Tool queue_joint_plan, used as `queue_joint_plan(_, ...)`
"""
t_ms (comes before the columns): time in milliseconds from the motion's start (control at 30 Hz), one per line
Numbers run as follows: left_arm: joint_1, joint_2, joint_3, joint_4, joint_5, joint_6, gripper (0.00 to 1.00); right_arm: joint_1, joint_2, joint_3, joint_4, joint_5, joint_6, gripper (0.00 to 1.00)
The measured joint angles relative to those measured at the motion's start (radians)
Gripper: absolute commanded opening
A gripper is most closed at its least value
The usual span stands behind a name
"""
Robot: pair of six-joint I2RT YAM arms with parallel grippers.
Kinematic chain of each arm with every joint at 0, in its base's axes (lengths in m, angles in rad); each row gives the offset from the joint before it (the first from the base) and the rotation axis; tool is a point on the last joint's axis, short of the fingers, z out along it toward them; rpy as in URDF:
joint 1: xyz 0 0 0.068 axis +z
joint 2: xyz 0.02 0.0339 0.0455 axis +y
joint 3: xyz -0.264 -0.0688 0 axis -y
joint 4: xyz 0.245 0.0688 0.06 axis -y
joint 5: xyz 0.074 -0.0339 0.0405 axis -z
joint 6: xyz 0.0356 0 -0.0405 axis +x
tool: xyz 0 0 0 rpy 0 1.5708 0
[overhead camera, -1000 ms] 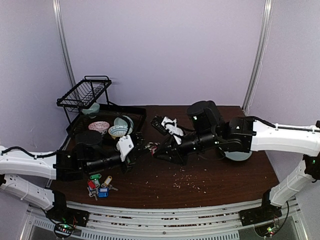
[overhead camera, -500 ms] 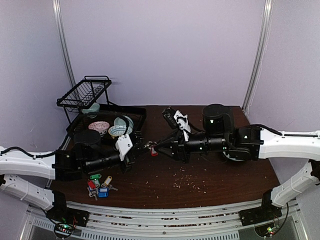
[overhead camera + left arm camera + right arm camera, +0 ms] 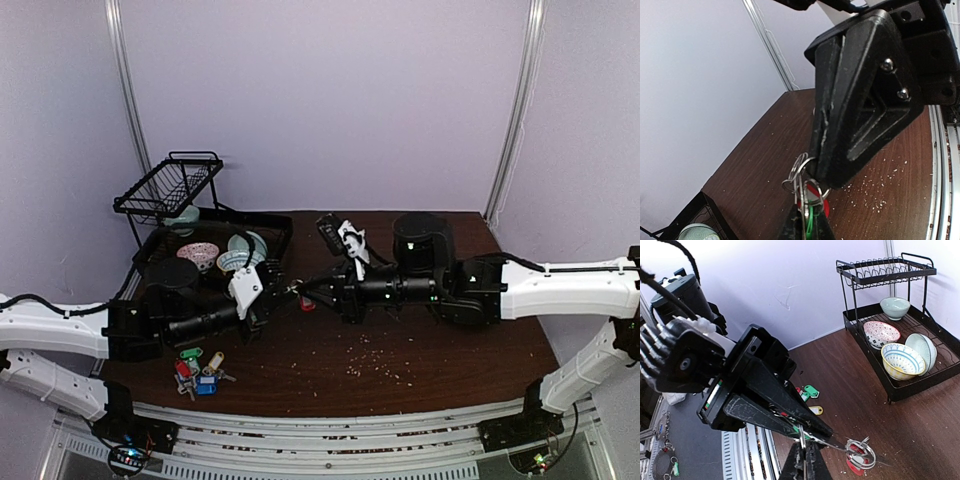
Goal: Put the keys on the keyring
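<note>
Just right of the black wire dish rack (image 3: 168, 190), I saw my left tool (image 3: 290, 291) clamping the silver wire keyring (image 3: 859, 446); my right tool (image 3: 306, 291) was closed beside it. Colour-tagged silver keys (image 3: 200, 370) lay on the brown surface (image 3: 420, 350) before the rack.

High rear overview of the whole table (image 3: 430, 350); two close, opposed wrist views, both on the wire rings (image 3: 799, 172) (image 3: 860, 446).

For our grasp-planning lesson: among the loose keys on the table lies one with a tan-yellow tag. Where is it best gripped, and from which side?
Probably by the tan-yellow tag, from above and slightly from the right. It lies flat on the table at the right edge of the keys, with bare wood beside it there, while the other tags crowd its left.
</note>
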Motion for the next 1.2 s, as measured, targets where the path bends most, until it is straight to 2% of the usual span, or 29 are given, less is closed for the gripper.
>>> queue_joint_plan(300, -0.013, 0.002, 0.000, -0.001, -0.076, 0.023, 0.00, -0.001, 0.000, 0.011, -0.021, -0.009, -0.007, 0.00)
queue_joint_plan(600, -0.022, 0.013, 0.038, -0.029, -0.126, 0.111, 0.00, 0.034, 0.029, 0.216, -0.351, 0.160, -0.127, 0.00)
queue_joint_plan(800, -0.037, 0.033, 0.051, -0.071, -0.164, 0.156, 0.00, 0.071, 0.065, 0.302, -0.501, 0.246, -0.219, 0.00)
queue_joint_plan(1133, -0.056, 0.035, 0.053, -0.096, -0.133, 0.181, 0.00, 0.079, 0.069, 0.351, -0.625, 0.178, -0.366, 0.00)
queue_joint_plan(1200, -0.056, 0.035, 0.056, -0.093, -0.121, 0.178, 0.00, 0.075, 0.069, 0.364, -0.644, 0.167, -0.382, 0.03)
